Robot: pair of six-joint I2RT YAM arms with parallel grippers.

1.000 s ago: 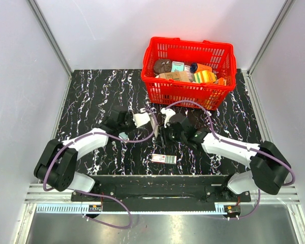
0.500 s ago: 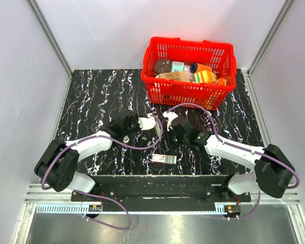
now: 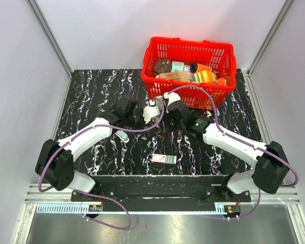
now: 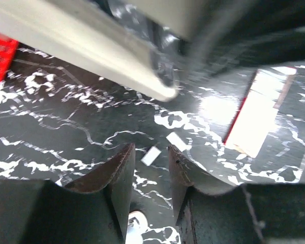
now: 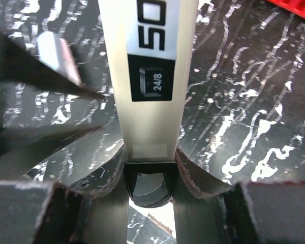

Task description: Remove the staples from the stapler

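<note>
My right gripper (image 5: 150,170) is shut on the rear end of the stapler (image 5: 148,61), a white body with a black "24/8" label, held above the table. In the top view the stapler (image 3: 159,115) sits between the two grippers, just in front of the basket. My left gripper (image 4: 150,162) is open and empty, its fingers (image 4: 119,173) hovering over the table below the stapler's white body (image 4: 86,43). Two small pale strips (image 4: 151,155) that look like staples lie on the table under it. In the top view the left gripper (image 3: 146,113) is just left of the right gripper (image 3: 165,114).
A red basket (image 3: 189,94) full of goods stands right behind the grippers. A small staple box (image 3: 164,159) lies near the front edge; it also shows in the left wrist view (image 4: 254,117). A small pale object (image 3: 123,135) lies left of centre on the black marbled table (image 3: 91,96).
Both grippers have moved away from the front edge toward the basket, the right one carrying the stapler up off the table. The left gripper has stayed close beside it.
</note>
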